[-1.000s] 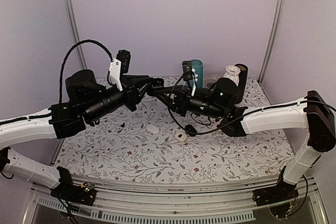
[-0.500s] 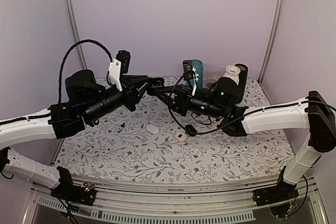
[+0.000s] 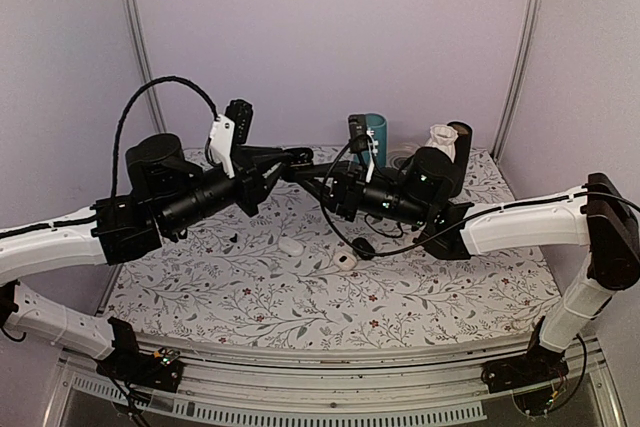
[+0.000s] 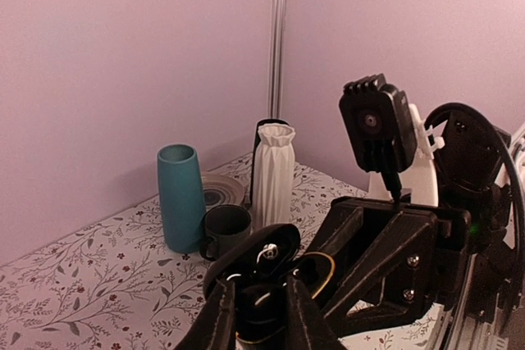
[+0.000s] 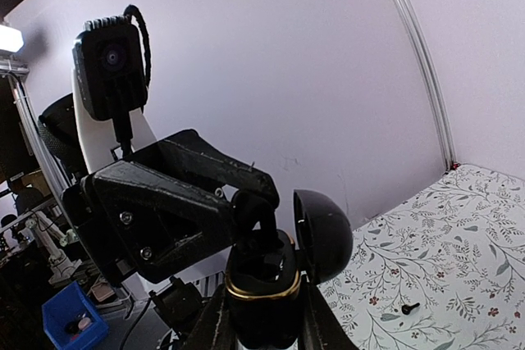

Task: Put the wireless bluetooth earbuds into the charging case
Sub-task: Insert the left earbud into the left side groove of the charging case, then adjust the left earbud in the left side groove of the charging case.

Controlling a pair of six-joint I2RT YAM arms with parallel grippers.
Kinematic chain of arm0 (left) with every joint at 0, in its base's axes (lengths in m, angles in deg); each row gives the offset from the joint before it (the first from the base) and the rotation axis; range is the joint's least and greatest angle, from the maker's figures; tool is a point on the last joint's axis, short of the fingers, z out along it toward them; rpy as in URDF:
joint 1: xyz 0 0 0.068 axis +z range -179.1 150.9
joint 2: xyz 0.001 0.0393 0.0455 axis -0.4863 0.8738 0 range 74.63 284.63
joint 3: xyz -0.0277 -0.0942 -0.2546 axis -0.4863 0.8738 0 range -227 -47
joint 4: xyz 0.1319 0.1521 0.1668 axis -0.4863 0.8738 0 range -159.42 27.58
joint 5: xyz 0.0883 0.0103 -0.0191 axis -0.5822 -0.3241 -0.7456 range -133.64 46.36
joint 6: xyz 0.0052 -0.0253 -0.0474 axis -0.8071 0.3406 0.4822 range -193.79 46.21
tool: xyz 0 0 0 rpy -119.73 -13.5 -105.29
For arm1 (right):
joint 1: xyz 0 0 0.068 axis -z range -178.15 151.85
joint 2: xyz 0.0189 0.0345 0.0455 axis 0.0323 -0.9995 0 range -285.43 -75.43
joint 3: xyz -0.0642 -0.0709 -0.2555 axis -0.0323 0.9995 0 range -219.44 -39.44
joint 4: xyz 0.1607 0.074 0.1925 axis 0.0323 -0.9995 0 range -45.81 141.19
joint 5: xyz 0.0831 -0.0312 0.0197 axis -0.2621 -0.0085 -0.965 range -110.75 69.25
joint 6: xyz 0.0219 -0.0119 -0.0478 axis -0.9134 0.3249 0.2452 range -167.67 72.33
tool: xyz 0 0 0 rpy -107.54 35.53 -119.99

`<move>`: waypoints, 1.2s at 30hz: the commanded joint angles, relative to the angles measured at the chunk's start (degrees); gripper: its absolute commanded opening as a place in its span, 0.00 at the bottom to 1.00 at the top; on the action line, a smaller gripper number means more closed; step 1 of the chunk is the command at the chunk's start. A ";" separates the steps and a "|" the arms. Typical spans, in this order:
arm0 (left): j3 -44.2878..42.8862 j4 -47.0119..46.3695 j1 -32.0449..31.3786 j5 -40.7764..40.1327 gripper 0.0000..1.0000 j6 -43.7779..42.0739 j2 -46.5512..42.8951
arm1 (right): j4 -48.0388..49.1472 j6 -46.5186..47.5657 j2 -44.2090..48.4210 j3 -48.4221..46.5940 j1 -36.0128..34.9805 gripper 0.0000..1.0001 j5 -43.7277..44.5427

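Note:
Both grippers meet in mid-air above the middle of the table. My right gripper (image 5: 264, 327) (image 3: 313, 177) is shut on the black charging case (image 5: 262, 284) with a gold rim. The case's lid (image 5: 324, 235) stands open. My left gripper (image 4: 258, 321) (image 3: 296, 162) reaches in from the left. Its fingertips hold a small dark earbud (image 5: 261, 212) pressed down into the case's opening. In the left wrist view the earbud (image 4: 258, 305) sits between the fingers, just in front of the open lid (image 4: 254, 253). A tiny dark stemmed piece (image 5: 404, 309) (image 3: 232, 238), like an earbud, lies on the tablecloth.
A white pebble-shaped case (image 3: 291, 245) and a small white open piece (image 3: 346, 261) lie on the floral cloth below the grippers, beside a black cable (image 3: 365, 245). At the back stand a teal cylinder (image 4: 180, 198), a dark mug (image 4: 227, 227), a plate (image 4: 215, 193) and a white vase (image 4: 274, 174).
The left arm has edged slightly downward. The right arm and the case have stayed still.

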 commanded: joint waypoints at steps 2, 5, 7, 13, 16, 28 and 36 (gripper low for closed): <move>0.29 2.91 -0.97 2.04 0.24 -0.05 -0.45 | 2.35 0.86 2.61 -2.97 0.21 0.03 1.48; 0.13 2.96 -0.94 1.77 0.29 0.12 -0.31 | 2.27 0.90 2.51 -3.10 0.25 0.03 1.16; 0.02 2.96 -0.95 1.27 0.32 0.31 -0.33 | 2.15 0.90 2.48 -3.18 0.19 0.03 0.89; -0.42 3.05 -0.94 0.11 0.39 0.62 -0.68 | 1.92 1.30 2.33 -2.84 0.21 0.03 0.17; -0.27 3.12 -0.92 -0.05 0.46 0.84 -1.10 | 1.64 2.20 2.39 -2.38 0.21 0.03 0.05; 3.71 2.07 -0.59 -0.24 0.58 3.00 -6.99 | 0.74 7.85 3.28 -1.64 0.27 0.03 -0.29; 2.74 2.83 2.28 1.95 0.59 7.10 -7.55 | 0.33 9.23 3.35 -1.67 -0.06 0.03 -2.03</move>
